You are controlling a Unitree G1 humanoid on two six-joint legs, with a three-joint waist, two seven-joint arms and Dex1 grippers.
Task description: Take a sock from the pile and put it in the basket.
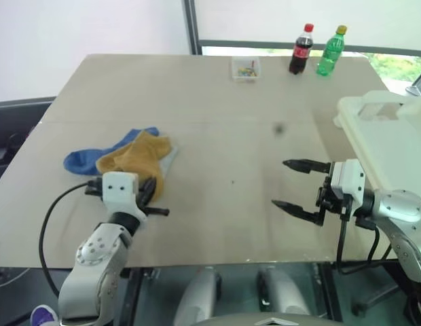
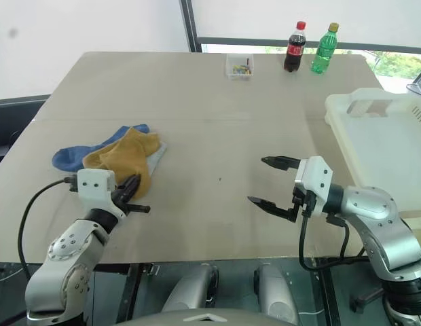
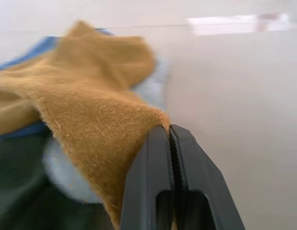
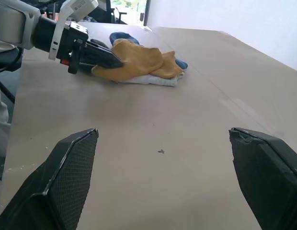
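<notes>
Left pincer point(image 3: 170, 132) clamped on the mustard sock point(image 3: 98, 120) at the pile's point(image 1: 122, 157) near edge, right pincer point(image 2: 273, 182) spread wide, empty above the surface point(image 1: 217, 122), basket point(image 2: 380, 136) just beyond it

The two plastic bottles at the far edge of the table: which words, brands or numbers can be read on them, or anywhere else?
None can be read.
Dark cola bottle with red cap and red label: label too small and blurred.
Green plastic bottle with yellow cap: no legible text.
Small clear plastic box: nothing legible.

Table point(image 1: 217, 136) w/ sock pile point(image 1: 125, 157), bottles point(image 1: 316, 51)
</notes>
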